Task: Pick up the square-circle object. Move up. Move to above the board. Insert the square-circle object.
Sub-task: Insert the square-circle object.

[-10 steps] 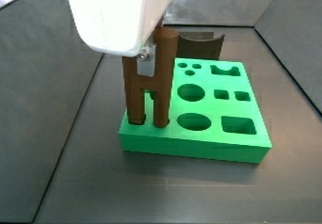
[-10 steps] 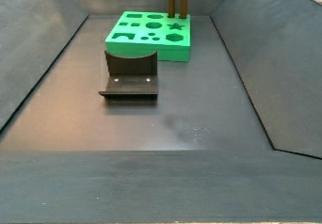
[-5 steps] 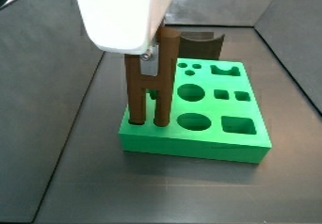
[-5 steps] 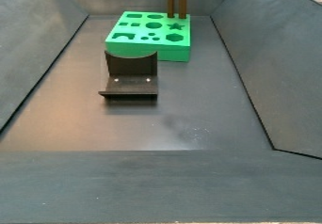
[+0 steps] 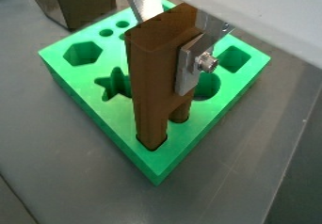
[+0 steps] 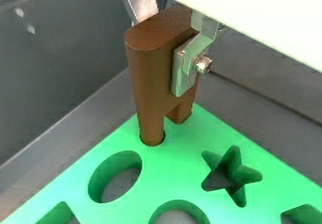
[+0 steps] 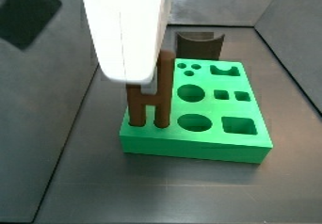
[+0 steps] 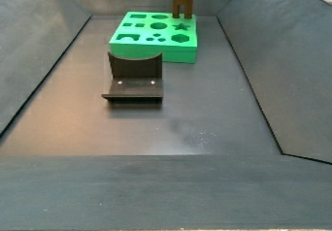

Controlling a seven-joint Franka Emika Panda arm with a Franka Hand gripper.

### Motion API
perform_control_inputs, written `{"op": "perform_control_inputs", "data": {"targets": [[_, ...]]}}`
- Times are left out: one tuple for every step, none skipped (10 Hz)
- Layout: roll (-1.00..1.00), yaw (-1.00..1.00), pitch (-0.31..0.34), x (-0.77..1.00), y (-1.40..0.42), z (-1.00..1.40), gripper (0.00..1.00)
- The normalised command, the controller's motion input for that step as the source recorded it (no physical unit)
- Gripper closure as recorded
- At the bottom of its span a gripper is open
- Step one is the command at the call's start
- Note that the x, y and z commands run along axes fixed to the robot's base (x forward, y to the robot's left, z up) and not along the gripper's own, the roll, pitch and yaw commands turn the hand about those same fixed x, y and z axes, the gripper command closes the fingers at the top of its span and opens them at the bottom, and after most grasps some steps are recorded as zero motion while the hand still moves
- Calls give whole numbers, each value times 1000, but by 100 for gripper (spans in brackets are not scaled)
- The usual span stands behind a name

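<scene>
Now, by item:
Gripper [image 5: 176, 41]: above the board, near the worktop's far end in a side view; its silver fingers [image 5: 199, 56] are clamped on the peg's upper part.
Square-circle object [image 5: 158, 77]: upright, its lower end inside a hole near a corner of the board.
Board [image 7: 208, 148]: flat on the worktop.
Fixture [image 8: 134, 83]: just beside the board, nearer the worktop's middle.

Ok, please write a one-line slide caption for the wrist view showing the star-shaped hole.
Gripper jaws clamp the upright brown peg, its lower end entering a hole in the green board.
</scene>
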Motion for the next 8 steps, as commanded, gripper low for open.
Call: {"op": "perform_control_inputs", "data": {"targets": [[64,74,0,0,-174,-663,100],[84,57,0,0,-197,-669,100],[89,66,9,0,-191,-611,100],[176,74,170,117,-286,-689,100],[210,74,136,137,-360,-743,100],[110,51,0,89,-206,-429,100],[0,0,7,0,0,0,100],[0,-63,0,-117,0,0,100]]}}
